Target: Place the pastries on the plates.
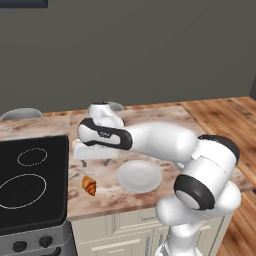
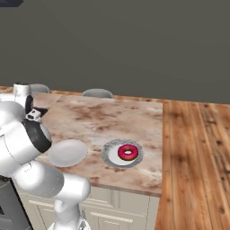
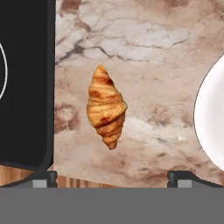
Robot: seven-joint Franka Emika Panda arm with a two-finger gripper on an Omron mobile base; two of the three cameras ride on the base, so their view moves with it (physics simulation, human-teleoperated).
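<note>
The golden-brown croissant lies on the marble counter between the black cooktop and the plain white plate. My gripper hangs above the croissant, pointing down at it, open, with nothing between its fingers. The croissant sits midway between the two fingertips in the hand view, well below them. The pink-frosted donut rests on the greyish scalloped plate, to the right of the white plate, which holds nothing.
The black cooktop borders the croissant on its left. The marble counter's front edge runs just near the croissant and plates. A wooden surface extends to the right. Chair backs stand behind the counter.
</note>
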